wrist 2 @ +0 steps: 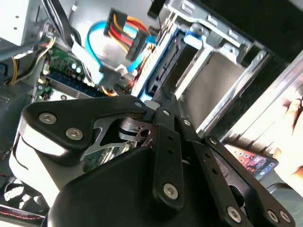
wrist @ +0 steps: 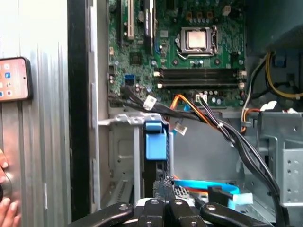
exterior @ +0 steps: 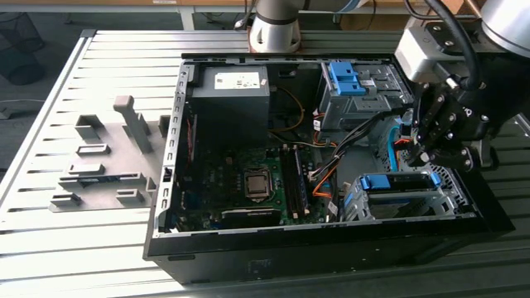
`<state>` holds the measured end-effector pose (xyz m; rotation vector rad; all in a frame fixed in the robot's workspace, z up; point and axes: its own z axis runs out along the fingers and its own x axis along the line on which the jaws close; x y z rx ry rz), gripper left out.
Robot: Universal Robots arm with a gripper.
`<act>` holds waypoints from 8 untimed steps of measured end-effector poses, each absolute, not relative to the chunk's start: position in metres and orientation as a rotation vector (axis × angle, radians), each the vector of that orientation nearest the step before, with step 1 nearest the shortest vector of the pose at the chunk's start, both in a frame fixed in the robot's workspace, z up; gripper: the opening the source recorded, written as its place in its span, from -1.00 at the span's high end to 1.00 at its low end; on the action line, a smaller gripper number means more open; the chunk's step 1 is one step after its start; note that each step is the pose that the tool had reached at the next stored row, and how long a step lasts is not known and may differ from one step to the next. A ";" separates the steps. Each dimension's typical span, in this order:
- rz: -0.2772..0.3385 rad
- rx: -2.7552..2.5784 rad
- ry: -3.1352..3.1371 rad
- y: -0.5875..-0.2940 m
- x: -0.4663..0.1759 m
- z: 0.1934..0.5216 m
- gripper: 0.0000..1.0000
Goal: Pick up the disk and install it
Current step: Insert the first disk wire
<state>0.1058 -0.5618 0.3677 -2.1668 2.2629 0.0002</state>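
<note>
Disk, blue-framed silver hard drive (wrist: 154, 165), sits on edge in grey metal bay (wrist: 120, 142), long axis pointing into bay; black gripper (wrist: 165, 185) tips together at its outer end.

A slatted grey metal table (exterior: 108, 68) carried the load. On it lay an open black desktop computer case (exterior: 331, 248), on its side, and, toward the exterior view's left, a grey metal fixture plate with upright blocks (exterior: 108, 167). A dark-cased smartphone (wrist: 14, 79) rested on the slats beside the case.

I see the flat silver hard drive with blue plastic carrier frame (exterior: 401, 202) sitting inside the grey bay at the case's corner.
</note>
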 end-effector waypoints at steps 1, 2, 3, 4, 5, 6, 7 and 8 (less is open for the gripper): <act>0.000 -2.167 2.263 -0.560 0.108 0.368 0.79; 0.000 -2.167 2.263 -0.559 0.110 0.368 0.79; 0.000 -2.167 2.263 -0.557 0.112 0.368 0.79; 0.000 -2.167 2.263 -0.555 0.114 0.368 0.79; 0.000 -2.167 2.263 -0.553 0.116 0.367 0.79; 0.000 -2.167 2.263 -0.550 0.117 0.367 0.79; 0.000 -2.167 2.263 -0.547 0.118 0.367 0.79; 0.000 -2.167 2.263 -0.545 0.119 0.367 0.79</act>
